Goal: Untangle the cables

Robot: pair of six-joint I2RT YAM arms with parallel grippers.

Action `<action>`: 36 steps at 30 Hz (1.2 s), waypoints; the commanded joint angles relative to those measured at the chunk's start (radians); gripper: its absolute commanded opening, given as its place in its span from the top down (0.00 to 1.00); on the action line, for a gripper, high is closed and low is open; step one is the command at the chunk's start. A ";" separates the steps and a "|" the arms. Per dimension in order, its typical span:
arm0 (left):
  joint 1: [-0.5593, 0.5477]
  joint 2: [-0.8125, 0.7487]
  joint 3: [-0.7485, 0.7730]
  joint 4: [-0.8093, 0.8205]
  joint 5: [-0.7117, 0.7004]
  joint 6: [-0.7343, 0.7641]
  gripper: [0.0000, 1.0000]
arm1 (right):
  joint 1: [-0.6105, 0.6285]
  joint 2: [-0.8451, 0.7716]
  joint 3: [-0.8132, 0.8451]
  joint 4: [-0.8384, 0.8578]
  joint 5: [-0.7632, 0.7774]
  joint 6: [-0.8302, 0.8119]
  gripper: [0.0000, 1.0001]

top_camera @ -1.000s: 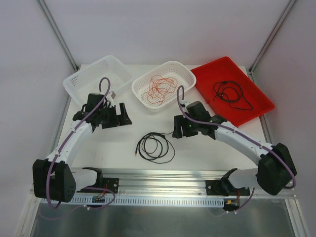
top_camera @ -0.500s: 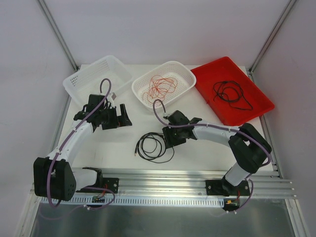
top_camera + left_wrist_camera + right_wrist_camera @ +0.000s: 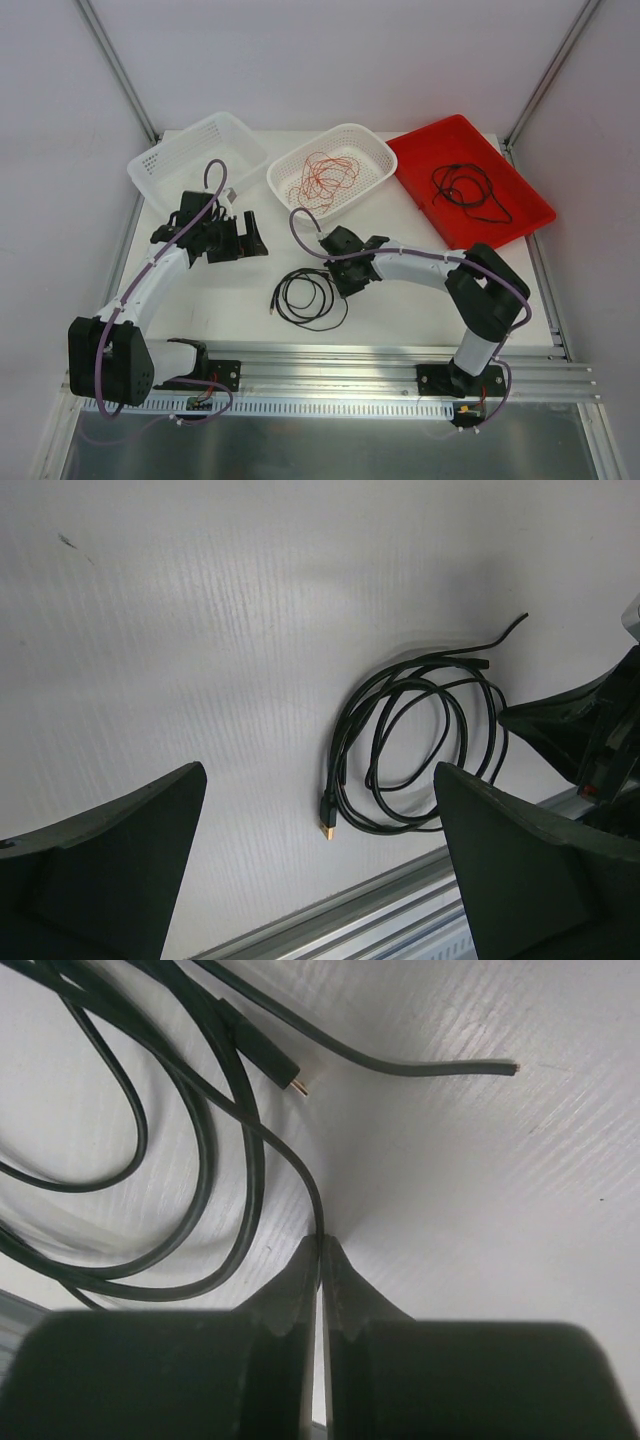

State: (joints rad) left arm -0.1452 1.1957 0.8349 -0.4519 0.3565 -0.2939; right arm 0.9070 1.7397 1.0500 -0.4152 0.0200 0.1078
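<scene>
A pale, matte enclosure with slanted metal posts (image 3: 115,65) closed in a white table (image 3: 230,300) whose top looked finely ribbed in the wrist views. A grooved aluminium rail (image 3: 350,365) ran along its near edge.

At the far right lay a flat, glossy red tray (image 3: 425,158) holding loose black cables (image 3: 465,190). Beside it sat an oval white lattice basket (image 3: 345,131) with a tangle of thin red-orange cables (image 3: 322,178), and a rectangular white basket (image 3: 170,165) stood at the far left.

The right arm reached low across the table's middle. Its right gripper (image 3: 345,285) (image 3: 320,1245) had its dark fingers pressed together, pinching one strand of the black coil (image 3: 310,298) (image 3: 420,750) (image 3: 200,1110). That coil lay in smooth round loops on the bare table between the arms, and one gold-tipped connector (image 3: 327,830) rested on the surface.

The left gripper (image 3: 245,235) (image 3: 318,780) hung above the table near the rectangular basket, its jaws spread wide and holding nothing.
</scene>
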 commanded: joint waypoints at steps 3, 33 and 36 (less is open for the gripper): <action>-0.007 -0.002 -0.006 0.012 -0.005 0.024 0.01 | 0.009 -0.048 0.034 -0.069 0.069 -0.011 0.99; -0.007 -0.008 -0.003 0.012 -0.002 0.025 0.01 | 0.010 -0.598 0.817 -0.099 0.156 -0.378 0.99; -0.007 -0.008 -0.003 0.012 -0.002 0.025 0.01 | 0.010 -0.606 0.847 -0.071 0.185 -0.413 0.99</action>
State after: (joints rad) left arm -0.1452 1.1957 0.8349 -0.4519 0.3565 -0.2939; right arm 0.9146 1.1496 1.8687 -0.6140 0.2180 -0.2504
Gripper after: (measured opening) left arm 0.992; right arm 0.015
